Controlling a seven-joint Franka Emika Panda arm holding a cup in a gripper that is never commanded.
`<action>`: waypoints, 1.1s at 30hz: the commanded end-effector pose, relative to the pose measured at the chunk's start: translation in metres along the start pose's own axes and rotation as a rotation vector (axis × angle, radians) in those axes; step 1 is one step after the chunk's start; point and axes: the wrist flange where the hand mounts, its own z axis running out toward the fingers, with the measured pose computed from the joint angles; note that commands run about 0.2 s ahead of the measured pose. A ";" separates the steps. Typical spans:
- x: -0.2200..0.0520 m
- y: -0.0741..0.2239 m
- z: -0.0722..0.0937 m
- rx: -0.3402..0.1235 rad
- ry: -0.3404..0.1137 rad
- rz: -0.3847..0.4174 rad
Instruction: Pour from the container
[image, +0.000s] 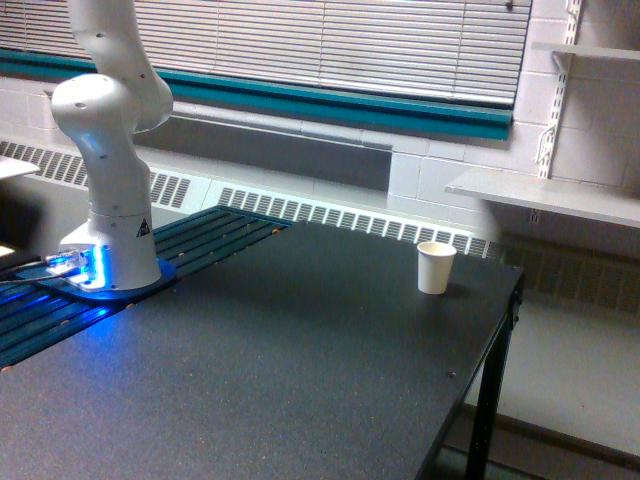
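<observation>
The container is out of view. My gripper is also out of view: only the arm's white base and lower links (108, 150) show at the exterior view's left, rising out of the top of the frame. A white paper cup (435, 267) stands upright near the far right edge of the dark table (300, 370).
The arm's base (110, 275) sits on a blue-lit mount at the table's left, beside a dark slatted panel (200, 235). The table's right edge drops off near a black leg (490, 400). Grey wall shelves (560, 195) hang at the right, with window blinds behind.
</observation>
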 end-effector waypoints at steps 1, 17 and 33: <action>-0.003 -0.002 0.005 -0.007 -0.006 -0.007; -0.044 -0.032 0.016 -0.001 -0.004 -0.101; -0.132 -0.059 0.057 0.004 -0.086 -0.271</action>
